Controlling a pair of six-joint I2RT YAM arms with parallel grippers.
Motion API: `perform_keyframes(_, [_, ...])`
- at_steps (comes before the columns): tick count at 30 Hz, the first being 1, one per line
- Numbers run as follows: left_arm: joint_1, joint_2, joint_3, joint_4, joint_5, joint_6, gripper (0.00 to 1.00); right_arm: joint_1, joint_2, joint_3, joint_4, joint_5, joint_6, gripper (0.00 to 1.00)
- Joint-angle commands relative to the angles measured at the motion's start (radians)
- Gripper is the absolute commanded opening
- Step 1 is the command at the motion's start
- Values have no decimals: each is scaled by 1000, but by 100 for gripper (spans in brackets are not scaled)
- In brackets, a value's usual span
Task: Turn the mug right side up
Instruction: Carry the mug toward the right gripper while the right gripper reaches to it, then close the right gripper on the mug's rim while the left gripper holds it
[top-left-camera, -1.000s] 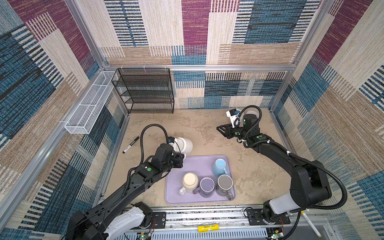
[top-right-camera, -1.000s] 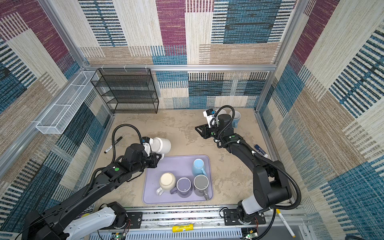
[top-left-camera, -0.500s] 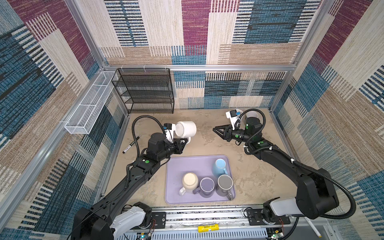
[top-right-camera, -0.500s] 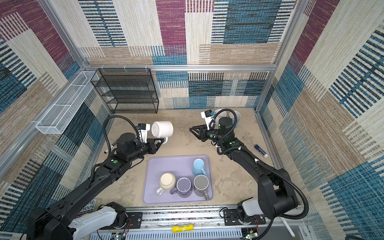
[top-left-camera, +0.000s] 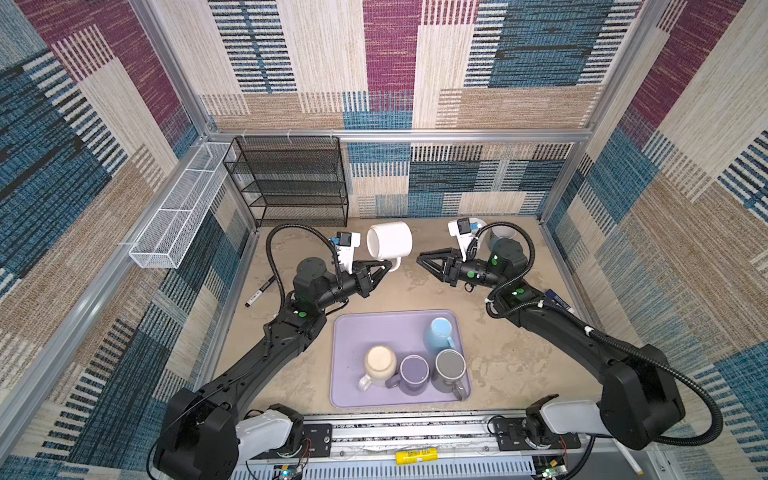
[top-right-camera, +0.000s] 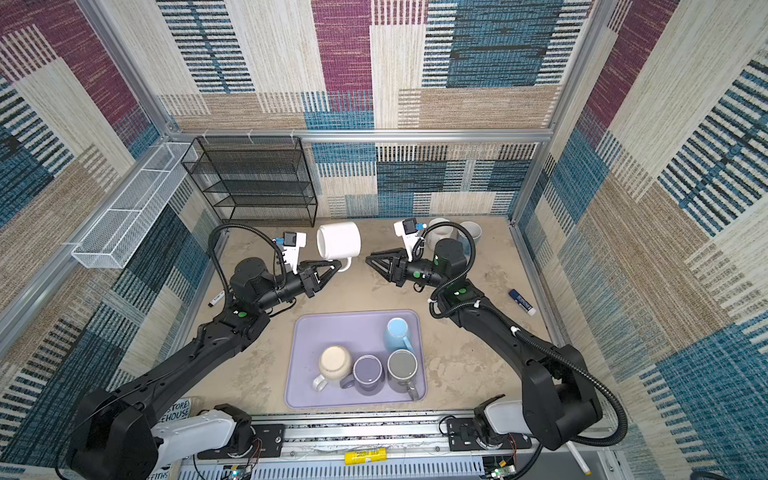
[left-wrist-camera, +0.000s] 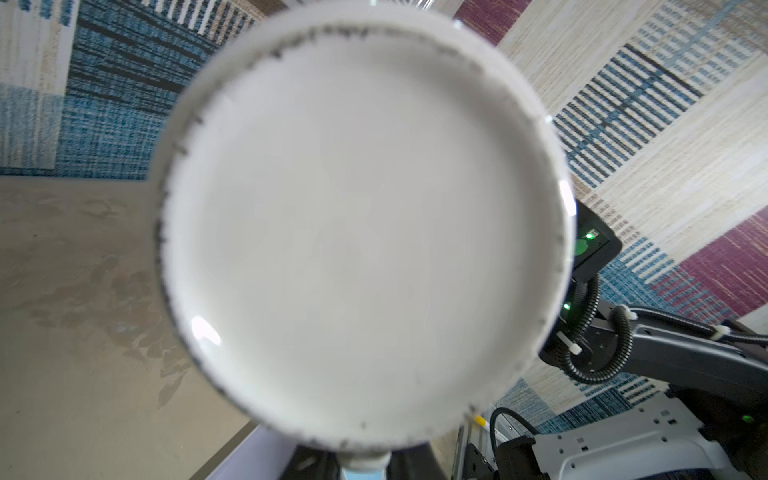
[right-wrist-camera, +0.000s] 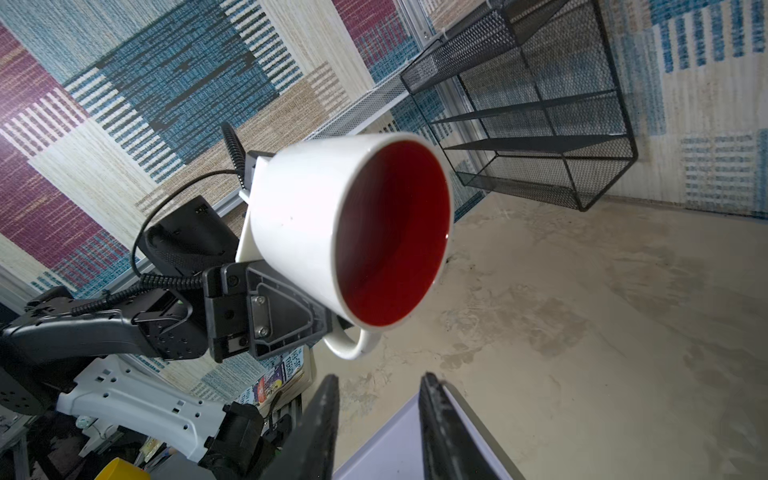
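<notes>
Raised higher, white mug (top-left-camera: 389, 245) (tipped sideways), clamped in left gripper (top-left-camera: 385, 266), right gripper (top-left-camera: 419, 258) parted, empty.

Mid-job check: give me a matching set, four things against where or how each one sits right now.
Things:
1 white mug
2 blue mug
3 black marker
4 right gripper

States:
a on the lilac tray
b empty, jaws apart
c on its side in the air, handle in the left gripper
d lying on the table beside the left arm

Pairs: 1-c; 2-a; 3-d; 4-b
</notes>
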Motion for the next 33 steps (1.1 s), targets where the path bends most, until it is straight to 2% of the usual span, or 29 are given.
perform_keyframes(1, [3,8,-13,265,62,-55,0,18,-5,5,84,-21,40,37])
perform_keyframes(5, [4,9,-60,374,74,-79,0,42,0,5,99,-25,43,39])
perform_keyframes(19, [3,20,-118,574,151,-154,0,116,34,18,178,-37,78,40])
perform_keyframes(33, [3,15,-131,586,181,-154,0,145,32,23,215,-40,101,39])
